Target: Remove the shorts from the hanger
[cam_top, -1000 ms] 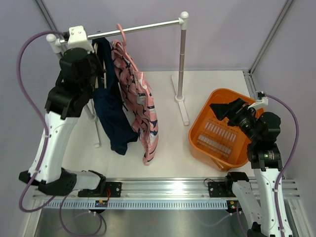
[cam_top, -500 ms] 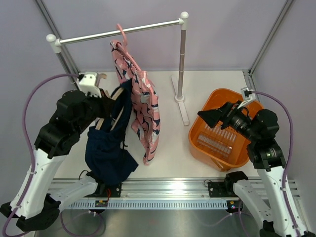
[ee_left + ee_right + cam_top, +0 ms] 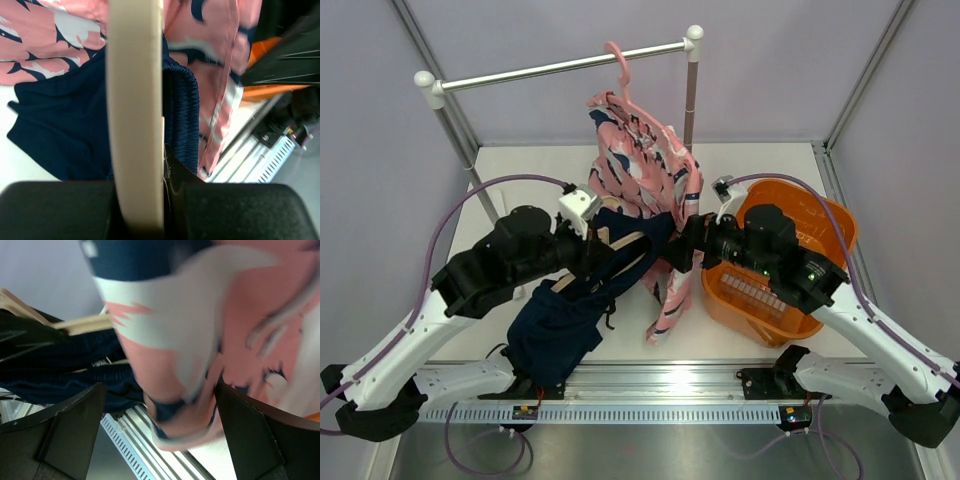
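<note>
The navy shorts [image 3: 558, 322] hang from a wooden hanger [image 3: 623, 240], held off the rail in mid-air over the table. My left gripper [image 3: 592, 252] is shut on that hanger. In the left wrist view the pale hanger bar [image 3: 135, 100] runs up from between the closed fingers [image 3: 55, 210], with the gathered navy waistband [image 3: 180, 115] beside it. My right gripper [image 3: 682, 236] is open next to the hanger's right end. In the right wrist view a fold of the pink patterned garment [image 3: 190, 405] hangs between its spread fingers [image 3: 70, 435], with the shorts [image 3: 75, 375] and hanger [image 3: 85, 325] to the left.
The pink patterned garment [image 3: 645, 170] hangs from a pink hanger [image 3: 618, 58] on the rail [image 3: 540, 70], right behind both grippers. The rack's right post [image 3: 691, 85] stands close by. An orange basket [image 3: 820, 225] sits under the right arm.
The left arm has carried the hanger with the shorts off the rail, down and toward the centre. The right arm has swung left to meet it. The pink garment has slid right along the rail.
</note>
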Controlling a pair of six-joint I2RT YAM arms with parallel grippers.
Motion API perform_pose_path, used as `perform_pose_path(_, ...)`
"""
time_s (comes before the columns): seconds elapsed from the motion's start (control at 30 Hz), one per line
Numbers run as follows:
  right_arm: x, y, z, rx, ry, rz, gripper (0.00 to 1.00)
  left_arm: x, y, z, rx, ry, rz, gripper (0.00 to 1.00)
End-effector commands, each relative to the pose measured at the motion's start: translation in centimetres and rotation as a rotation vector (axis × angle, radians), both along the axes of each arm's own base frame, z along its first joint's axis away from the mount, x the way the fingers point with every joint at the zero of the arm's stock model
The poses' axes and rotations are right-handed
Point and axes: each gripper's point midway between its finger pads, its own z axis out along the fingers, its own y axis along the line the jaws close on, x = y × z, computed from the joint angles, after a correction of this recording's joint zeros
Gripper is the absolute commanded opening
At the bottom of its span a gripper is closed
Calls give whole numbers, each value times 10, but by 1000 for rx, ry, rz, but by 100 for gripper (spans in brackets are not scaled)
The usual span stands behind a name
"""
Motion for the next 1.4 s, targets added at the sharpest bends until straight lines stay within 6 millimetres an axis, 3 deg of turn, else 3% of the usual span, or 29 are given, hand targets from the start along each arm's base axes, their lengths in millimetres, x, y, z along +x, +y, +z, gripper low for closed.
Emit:
perform_pose_path(0.0, 8, 8, 24, -31, -90, -64, 100, -11, -29, 24, -54, -52, -117, 0)
perform_pose_path(0.07, 3, 18, 23, -56, -90, -60, 98, -12, -33, 26, -41, -66, -122, 0)
perform_pose_path(0.23, 4, 17, 25, -102, -87, -140, 96, 11, -28, 20, 10, -83, -3, 0)
perform_pose_path(0.37, 9, -14, 16, -175, -67, -284, 93, 18, -15, 24, 34, -105, 67, 0)
perform_pose_path(0.47, 17, -50, 22, -193, -94, -443, 92, 5, -15, 34, 17, -116, -5, 0)
perform_pose_path(0.6, 9, -67, 44, -141, -132, -457, 91, -10, -10, 43, 23, -126, -76, 0)
perform_pose_path(0.73, 5, -63, 50, -163, -139, -411, 91, -22, 6, 73, -75, -212, -80, 0)
perform_pose_path(0.87, 3, -50, 50, -147, -140, -359, 89, -56, 17, 111, -202, -315, -203, 0)
perform_pose_path(1.13, 5, -41, 65, -131, -166, -331, 89, -118, 5, 130, -259, -342, -567, 0)
perform_pose_path(1.27, 5, -44, 70, -120, -173, -342, 89, -124, 0, 136, -274, -380, -629, 0)
perform_pose_path(1.37, 3, -51, 77, -112, -181, -358, 89, -108, -12, 127, -231, -358, -599, 0)
